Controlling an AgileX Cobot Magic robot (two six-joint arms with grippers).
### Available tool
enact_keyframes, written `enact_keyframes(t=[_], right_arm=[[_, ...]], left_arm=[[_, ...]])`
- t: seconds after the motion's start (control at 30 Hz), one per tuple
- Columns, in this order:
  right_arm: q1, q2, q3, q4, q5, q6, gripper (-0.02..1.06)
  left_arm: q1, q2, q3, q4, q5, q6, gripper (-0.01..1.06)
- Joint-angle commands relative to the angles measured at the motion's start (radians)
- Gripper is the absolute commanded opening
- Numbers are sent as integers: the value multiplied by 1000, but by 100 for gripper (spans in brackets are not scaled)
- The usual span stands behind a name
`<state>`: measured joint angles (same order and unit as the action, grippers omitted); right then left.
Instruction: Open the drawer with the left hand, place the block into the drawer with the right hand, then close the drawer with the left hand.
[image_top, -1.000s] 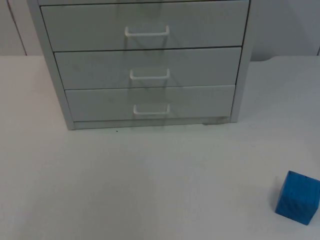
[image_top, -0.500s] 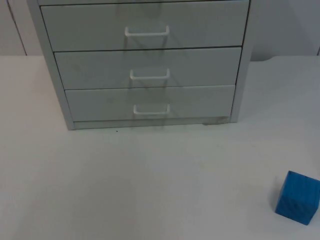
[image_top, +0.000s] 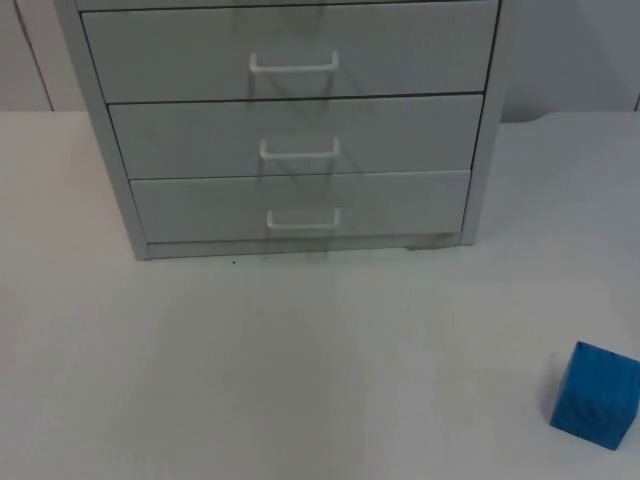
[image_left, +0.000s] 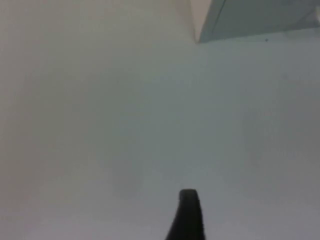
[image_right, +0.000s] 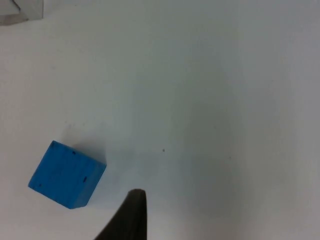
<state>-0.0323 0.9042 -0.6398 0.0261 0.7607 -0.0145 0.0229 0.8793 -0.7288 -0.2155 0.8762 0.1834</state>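
A grey cabinet (image_top: 120, 190) with three shut drawers stands at the back of the white table. The bottom drawer (image_top: 400, 205) carries a white handle (image_top: 303, 220), as do the middle drawer (image_top: 400, 135) and the top drawer (image_top: 420, 50). A blue block (image_top: 594, 394) rests on the table at the front right. My left gripper (image_left: 187, 220) hovers over bare table in front of the cabinet's corner (image_left: 210, 27), holding nothing. My right gripper (image_right: 131, 220) hangs high over the table, well away from the blue block (image_right: 66, 175).
The white table top (image_top: 300, 370) stretches bare between the cabinet front and the block. Behind the cabinet runs the grey partition wall (image_top: 570, 50). The block sits close to the picture's right edge.
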Motion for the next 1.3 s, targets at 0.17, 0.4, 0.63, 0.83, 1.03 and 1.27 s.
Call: enact_keyframes(t=[0.17, 0.4, 0.63, 0.83, 1.03, 1.27], right_arm=[[-3, -1, -5, 5, -8, 0, 105], [-3, -1, -5, 5, -14, 0, 105], [-3, -1, -5, 5, -16, 0, 105], [-3, -1, -5, 5, -18, 0, 105], [-3, -1, -5, 5, -16, 0, 105], [-3, -1, -5, 5, -13, 0, 105]], left_arm=[[-7, 176, -23, -401, -86, 377, 54], [-111, 360, -69, -468, -98, 513, 54], [-433, 544, -142, -288, -245, 489, 54], [-649, 671, -187, -34, -422, 468, 54], [-767, 807, -187, 352, -592, 336, 54], [-766, 942, -219, 718, -619, 12, 54]])
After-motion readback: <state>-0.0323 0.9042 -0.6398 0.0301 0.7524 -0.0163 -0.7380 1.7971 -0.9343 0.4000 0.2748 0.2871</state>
